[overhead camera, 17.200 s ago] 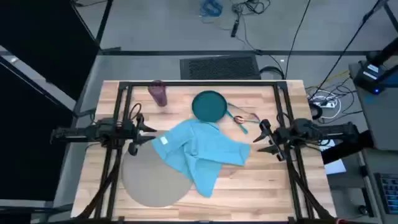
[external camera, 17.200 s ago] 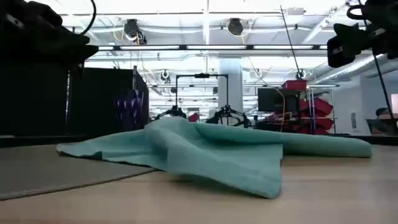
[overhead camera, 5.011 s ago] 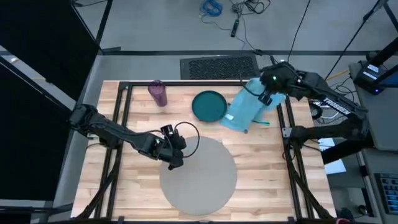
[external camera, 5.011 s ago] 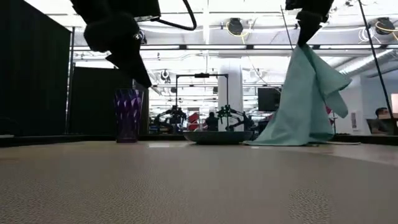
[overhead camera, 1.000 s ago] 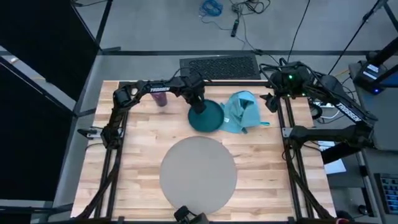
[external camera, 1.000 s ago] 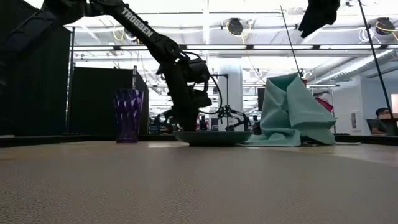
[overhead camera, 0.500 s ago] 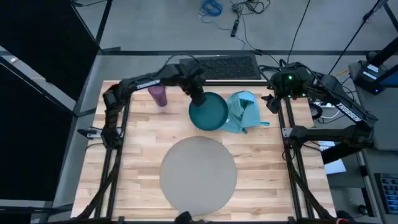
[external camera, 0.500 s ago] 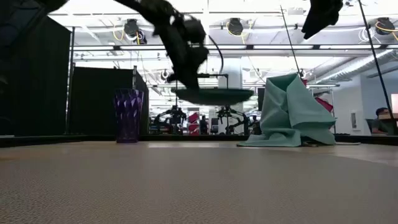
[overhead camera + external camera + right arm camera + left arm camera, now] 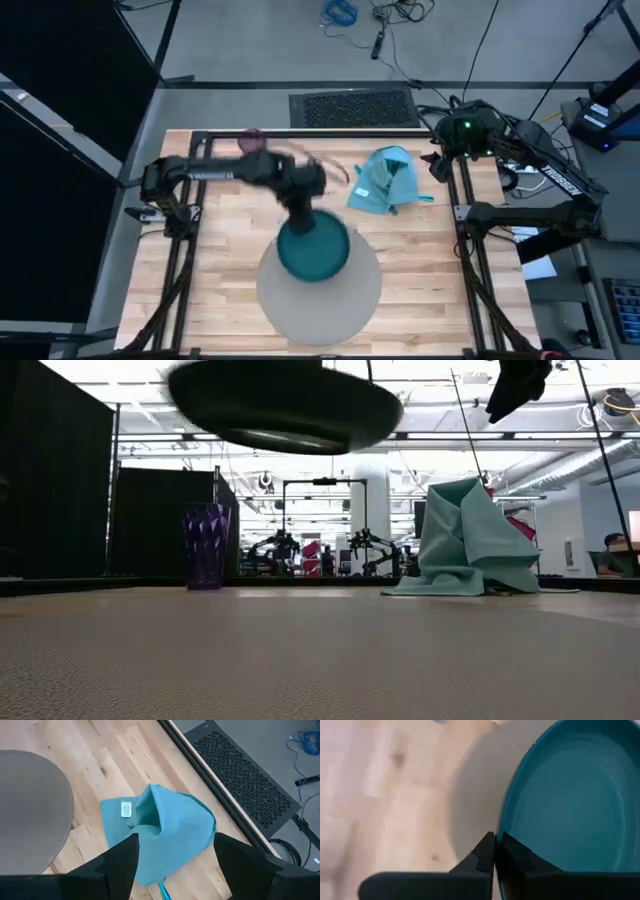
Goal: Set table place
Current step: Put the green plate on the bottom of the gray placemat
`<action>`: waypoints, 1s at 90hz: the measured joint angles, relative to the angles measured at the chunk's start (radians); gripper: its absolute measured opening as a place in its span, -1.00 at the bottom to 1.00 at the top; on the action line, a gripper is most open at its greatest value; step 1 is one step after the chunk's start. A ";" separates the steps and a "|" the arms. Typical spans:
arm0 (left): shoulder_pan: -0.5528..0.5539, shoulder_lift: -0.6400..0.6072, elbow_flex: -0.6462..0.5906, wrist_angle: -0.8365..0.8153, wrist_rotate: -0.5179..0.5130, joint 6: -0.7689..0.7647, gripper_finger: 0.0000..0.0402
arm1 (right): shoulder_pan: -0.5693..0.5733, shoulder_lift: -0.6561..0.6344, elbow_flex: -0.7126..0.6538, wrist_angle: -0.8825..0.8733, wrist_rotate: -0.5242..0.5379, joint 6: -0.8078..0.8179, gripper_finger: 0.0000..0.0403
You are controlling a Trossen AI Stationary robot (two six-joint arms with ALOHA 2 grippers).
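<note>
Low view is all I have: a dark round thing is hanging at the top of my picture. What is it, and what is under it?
Observer: It is the teal plate. Seen from above, it hangs over the far half of the round mat.
Operator: What has hold of it?
Observer: The left gripper, shut on the plate's rim.
Operator: And the right gripper?
Observer: The right gripper is open, hovering above the crumpled napkin near the far right corner of the table.
</note>
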 joint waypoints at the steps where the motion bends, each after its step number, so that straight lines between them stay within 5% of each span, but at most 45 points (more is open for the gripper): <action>1: -0.013 0.001 -0.008 0.009 -0.002 -0.009 -1.00 | 0.000 0.000 0.000 0.000 0.001 0.002 0.20; 18: -0.174 0.004 -0.168 0.225 -0.047 -0.123 -1.00 | 0.000 0.000 0.000 -0.003 0.001 0.020 0.20; 44: -0.208 0.004 -0.369 0.539 -0.046 -0.208 -1.00 | 0.000 -0.007 -0.028 -0.002 -0.003 0.051 0.20; 90: -0.243 0.059 -0.431 0.714 -0.002 -0.259 -1.00 | 0.000 -0.032 -0.283 0.120 -0.002 0.013 0.20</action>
